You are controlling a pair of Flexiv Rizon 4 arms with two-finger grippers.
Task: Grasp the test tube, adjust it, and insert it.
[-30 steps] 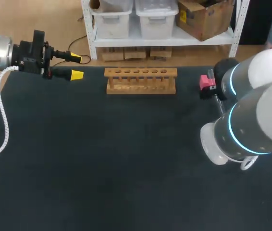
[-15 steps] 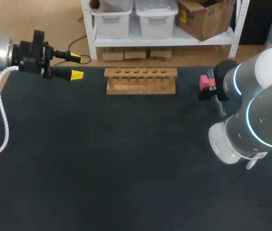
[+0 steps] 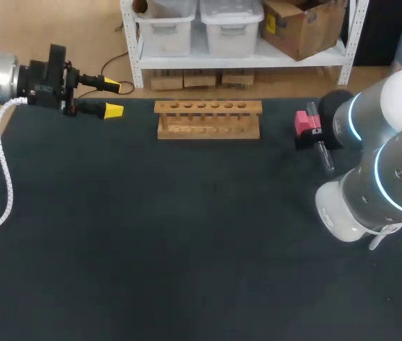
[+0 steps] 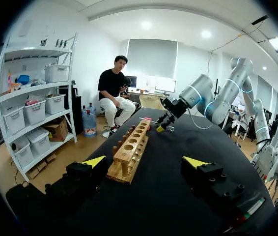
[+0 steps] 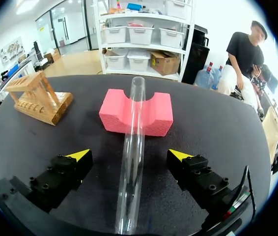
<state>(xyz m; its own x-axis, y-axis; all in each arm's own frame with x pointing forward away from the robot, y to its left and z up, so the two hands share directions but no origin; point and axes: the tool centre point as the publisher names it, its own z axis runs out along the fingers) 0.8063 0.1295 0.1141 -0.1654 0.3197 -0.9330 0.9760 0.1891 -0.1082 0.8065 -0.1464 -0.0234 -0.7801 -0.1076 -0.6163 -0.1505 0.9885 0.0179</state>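
The clear glass test tube (image 5: 131, 147) lies sloped at the right of the head view, its open end propped in the notch of a pink foam block (image 5: 153, 115). Its lower end seems to rest on the table (image 3: 187, 234). The right gripper (image 5: 130, 155) straddles it, fingers (image 5: 78, 155) spread wide and clear of the glass. The left gripper (image 3: 113, 99) hangs level at upper left, fingers apart and empty. The wooden rack (image 3: 208, 118) stands at upper middle, with open dark cloth in front of it.
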